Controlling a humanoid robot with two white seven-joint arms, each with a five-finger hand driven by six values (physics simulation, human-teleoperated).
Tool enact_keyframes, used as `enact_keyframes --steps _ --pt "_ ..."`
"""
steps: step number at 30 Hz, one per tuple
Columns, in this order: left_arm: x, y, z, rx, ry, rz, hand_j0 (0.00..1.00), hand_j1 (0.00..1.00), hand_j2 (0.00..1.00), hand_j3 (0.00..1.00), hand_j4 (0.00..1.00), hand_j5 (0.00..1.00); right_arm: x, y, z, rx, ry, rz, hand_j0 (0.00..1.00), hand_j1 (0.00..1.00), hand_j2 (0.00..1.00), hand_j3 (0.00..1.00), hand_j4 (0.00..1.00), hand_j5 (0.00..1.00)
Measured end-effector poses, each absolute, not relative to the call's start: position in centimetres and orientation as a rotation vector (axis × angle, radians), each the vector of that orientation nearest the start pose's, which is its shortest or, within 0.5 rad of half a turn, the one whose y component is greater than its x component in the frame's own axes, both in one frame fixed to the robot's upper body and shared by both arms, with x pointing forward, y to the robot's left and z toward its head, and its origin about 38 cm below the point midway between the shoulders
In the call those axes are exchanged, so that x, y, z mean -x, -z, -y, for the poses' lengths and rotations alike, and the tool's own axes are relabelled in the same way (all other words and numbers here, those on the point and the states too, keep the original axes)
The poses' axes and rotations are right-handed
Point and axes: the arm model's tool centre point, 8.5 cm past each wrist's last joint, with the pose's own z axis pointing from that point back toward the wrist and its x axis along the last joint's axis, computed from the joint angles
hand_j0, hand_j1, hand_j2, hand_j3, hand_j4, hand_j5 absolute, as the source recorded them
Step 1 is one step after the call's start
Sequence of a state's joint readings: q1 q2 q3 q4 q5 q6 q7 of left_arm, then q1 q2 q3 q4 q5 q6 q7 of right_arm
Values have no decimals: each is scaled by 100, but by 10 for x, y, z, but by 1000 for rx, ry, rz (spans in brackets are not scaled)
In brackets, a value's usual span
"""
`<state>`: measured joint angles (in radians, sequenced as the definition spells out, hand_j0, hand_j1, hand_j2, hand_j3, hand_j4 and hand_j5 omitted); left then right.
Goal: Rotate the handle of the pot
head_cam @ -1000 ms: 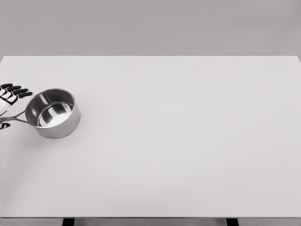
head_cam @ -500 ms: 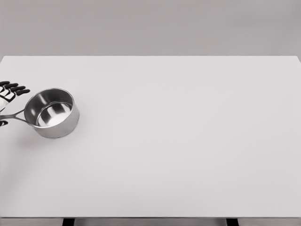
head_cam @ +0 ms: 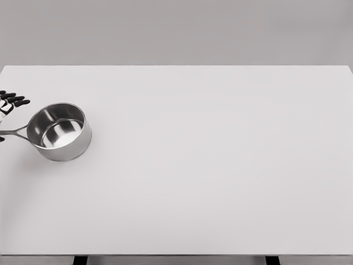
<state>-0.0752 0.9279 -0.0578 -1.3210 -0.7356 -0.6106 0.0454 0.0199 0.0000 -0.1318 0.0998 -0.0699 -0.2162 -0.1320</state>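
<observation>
Where table (head_cam: 220, 182) ends left, pot (head_cam: 59, 131) perhaps touches hand (head_cam: 6, 105).

Even, diffuse light fills the render, bright but not harsh, with no single source visible. The wide white rectangular table (head_cam: 220, 165) reads as a flat pale grey and carries no glare. The shiny round steel saucepan (head_cam: 59, 131) throws only a faint, soft shadow on the tabletop just around its base. Its polished inner wall shows smooth bright and dark reflections. Edges are slightly soft throughout, as from compression. Straight table edges show no bending near the borders.
</observation>
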Motion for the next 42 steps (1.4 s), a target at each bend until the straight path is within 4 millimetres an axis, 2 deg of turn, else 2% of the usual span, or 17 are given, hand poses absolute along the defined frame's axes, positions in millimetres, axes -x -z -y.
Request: enact_keyframes --steps 9,26,42 --pt "-364 -176 -486 -971 1681 1352 100 100 100 100 100 100 28 256 282 239 203 91 100 100 100 100 100 100" --pt "-371 -177 -480 -984 1673 1373 100 100 100 100 100 100 28 256 282 239 203 91 100 100 100 100 100 100" --pt "-373 -175 -488 -989 1656 1352 100 100 100 100 100 100 28 256 282 239 203 91 100 100 100 100 100 100"
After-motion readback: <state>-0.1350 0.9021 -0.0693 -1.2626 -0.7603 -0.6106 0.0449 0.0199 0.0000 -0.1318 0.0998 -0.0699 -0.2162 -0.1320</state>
